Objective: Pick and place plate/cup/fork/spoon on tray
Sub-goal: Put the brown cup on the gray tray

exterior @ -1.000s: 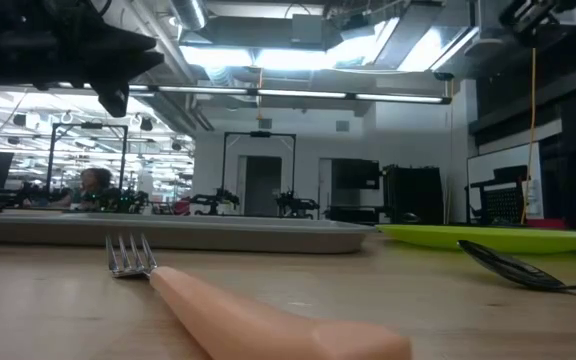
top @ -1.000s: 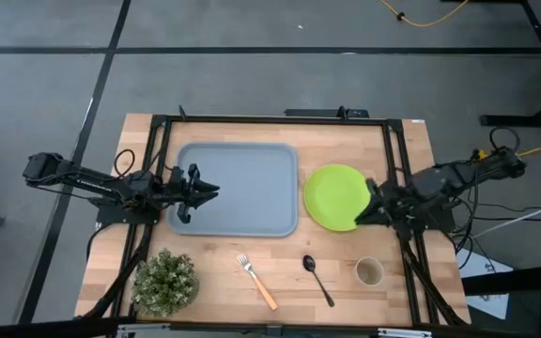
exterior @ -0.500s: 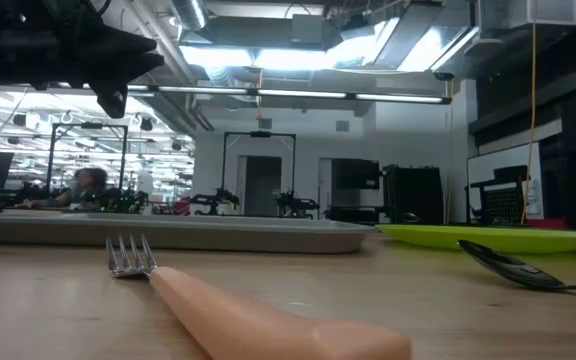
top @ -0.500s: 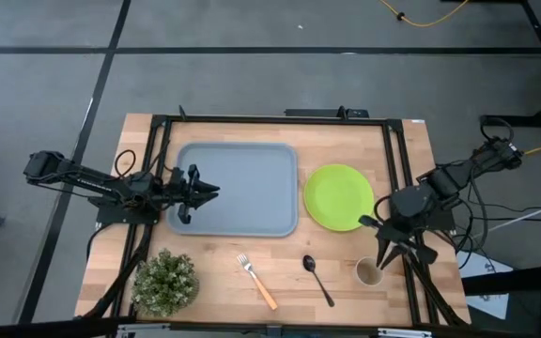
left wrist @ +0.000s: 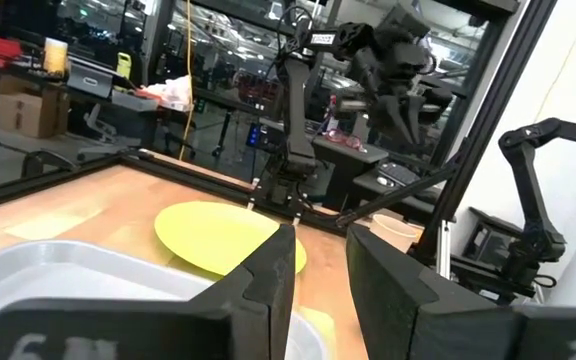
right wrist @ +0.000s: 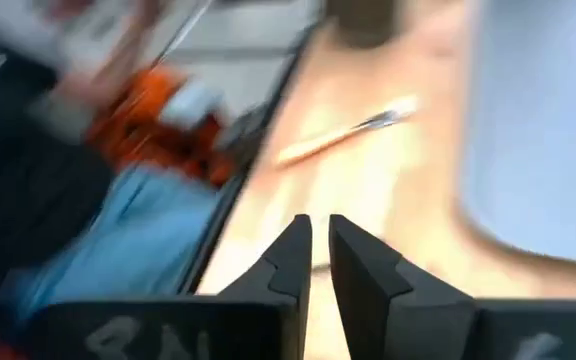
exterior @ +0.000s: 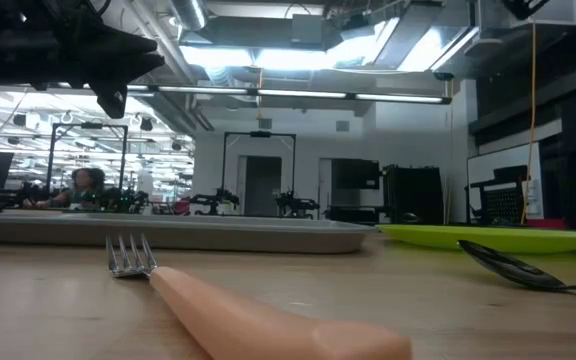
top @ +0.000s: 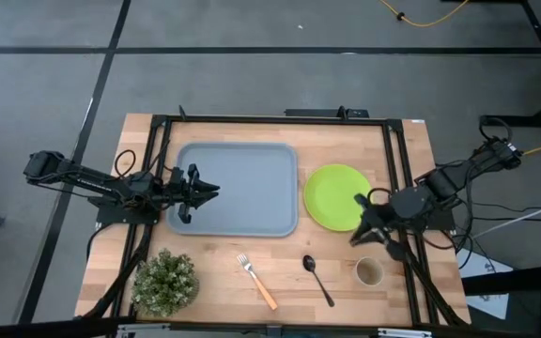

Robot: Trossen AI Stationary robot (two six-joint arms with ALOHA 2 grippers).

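Note:
The lime-green plate [top: 334, 195] lies flat on the table, right of the grey-blue tray [top: 252, 188]. The beige cup [top: 370, 272] stands near the front right. The dark spoon [top: 317, 279] and the orange-handled fork [top: 256, 280] lie on the table in front of the tray. My right gripper [top: 353, 238] hovers between the plate's near edge and the cup, pointing toward the near left, its fingers almost together and empty [right wrist: 320, 225]. My left gripper [top: 212, 191] waits over the tray's left part, slightly open and empty [left wrist: 321, 250].
A potted plant [top: 165, 280] stands at the table's near left corner. A black frame [top: 270, 119] runs round the work area. Bare wood lies between the tray and the cutlery.
My right gripper has left the plate's right edge, gone toward the near edge by the cup, then swung back toward the table's left, turning to point near-left. The plate and the other things have stayed where they were.

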